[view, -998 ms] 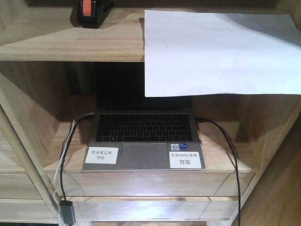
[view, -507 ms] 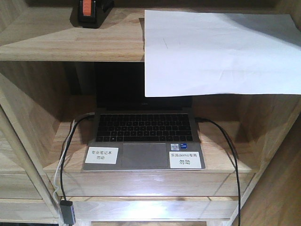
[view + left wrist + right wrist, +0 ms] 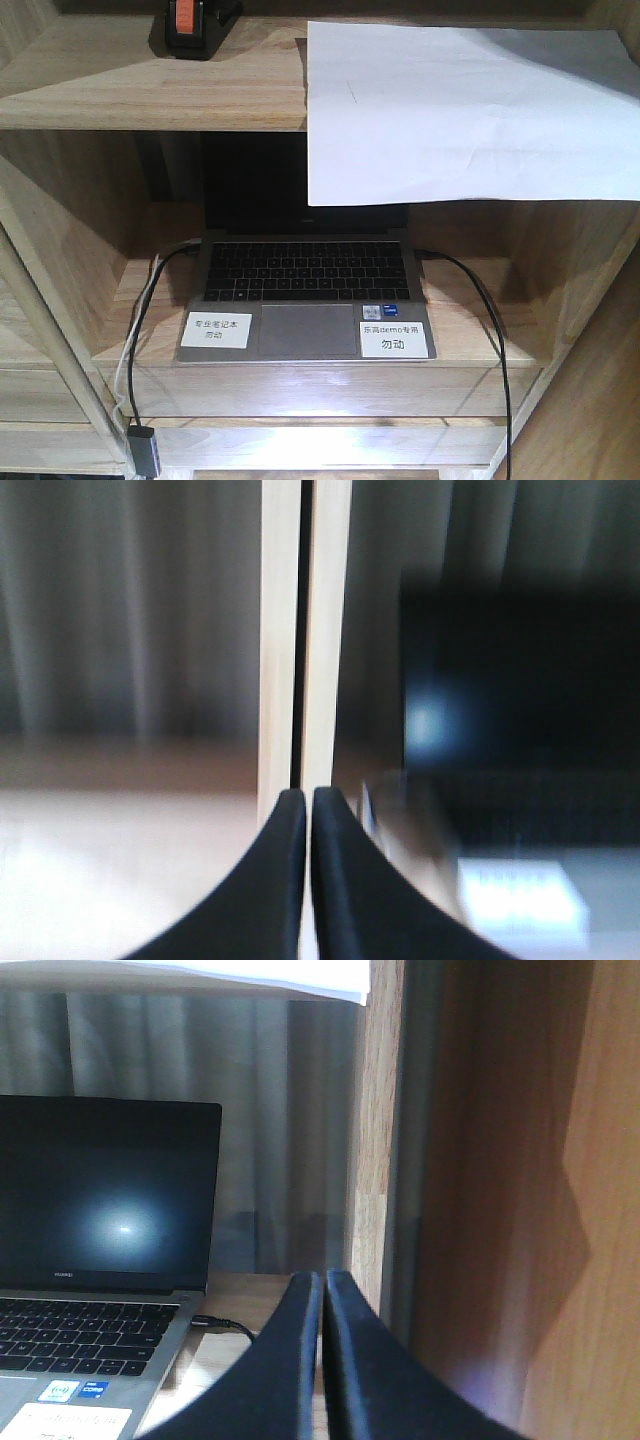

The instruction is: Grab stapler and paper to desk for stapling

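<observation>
The stapler (image 3: 192,25), black with an orange-red rear patch, sits on the top shelf at the upper left of the front view. The white paper (image 3: 470,105) lies on the same shelf to its right and droops over the front edge; its lower edge (image 3: 280,975) shows at the top of the right wrist view. My left gripper (image 3: 307,795) is shut with nothing in it, in front of a pale upright post (image 3: 303,630); that view is blurred. My right gripper (image 3: 323,1278) is shut and empty beside the shelf's right side panel (image 3: 480,1190). The desk is out of view.
An open laptop (image 3: 305,300) with white labels sits in the lower compartment of the wooden shelf unit (image 3: 80,90). Cables run from both its sides: a black one (image 3: 495,330) on the right, black and white ones (image 3: 140,330) on the left.
The front view has not shifted; the stapler, paper and laptop have not moved on the shelves.
</observation>
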### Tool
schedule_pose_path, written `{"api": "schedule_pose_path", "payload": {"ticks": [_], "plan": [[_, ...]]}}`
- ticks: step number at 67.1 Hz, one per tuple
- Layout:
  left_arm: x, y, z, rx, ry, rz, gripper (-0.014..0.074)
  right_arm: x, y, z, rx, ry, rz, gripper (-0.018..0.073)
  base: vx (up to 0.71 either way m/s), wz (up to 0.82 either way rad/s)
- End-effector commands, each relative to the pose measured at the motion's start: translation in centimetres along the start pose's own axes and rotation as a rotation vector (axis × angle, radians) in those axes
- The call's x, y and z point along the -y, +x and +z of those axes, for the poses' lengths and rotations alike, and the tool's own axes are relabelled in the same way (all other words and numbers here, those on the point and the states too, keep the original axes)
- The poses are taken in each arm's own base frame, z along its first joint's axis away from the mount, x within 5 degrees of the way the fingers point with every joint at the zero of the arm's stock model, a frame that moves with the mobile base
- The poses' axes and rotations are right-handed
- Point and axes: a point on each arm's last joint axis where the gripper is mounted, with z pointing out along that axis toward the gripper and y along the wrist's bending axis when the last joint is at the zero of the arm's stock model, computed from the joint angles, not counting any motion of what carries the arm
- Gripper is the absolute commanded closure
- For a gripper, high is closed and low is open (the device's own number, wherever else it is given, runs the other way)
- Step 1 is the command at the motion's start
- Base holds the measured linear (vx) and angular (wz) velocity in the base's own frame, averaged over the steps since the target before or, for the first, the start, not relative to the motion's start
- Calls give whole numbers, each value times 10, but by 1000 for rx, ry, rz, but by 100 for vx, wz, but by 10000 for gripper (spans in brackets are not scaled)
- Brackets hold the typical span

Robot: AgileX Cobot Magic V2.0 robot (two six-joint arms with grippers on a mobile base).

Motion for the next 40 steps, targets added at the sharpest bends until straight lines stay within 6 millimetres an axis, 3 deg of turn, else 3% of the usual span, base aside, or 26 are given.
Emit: {"api": "schedule_pose_path", "payload": {"ticks": [1, 12, 24, 40], "plan": [[1, -15, -3, 208, 18, -16, 603, 0, -6, -1, 82, -3, -1, 568, 0, 0], [3, -46, -7, 265, 23, 2, 603, 0, -6, -1, 82, -3, -1, 568, 0, 0], [6, -97, -17, 277, 13, 68, 603, 0, -6, -1, 82, -3, -1, 568, 0, 0], [7, -152, -2, 93, -12, 62, 603, 0, -6, -1, 82, -3, -1, 568, 0, 0]]}}
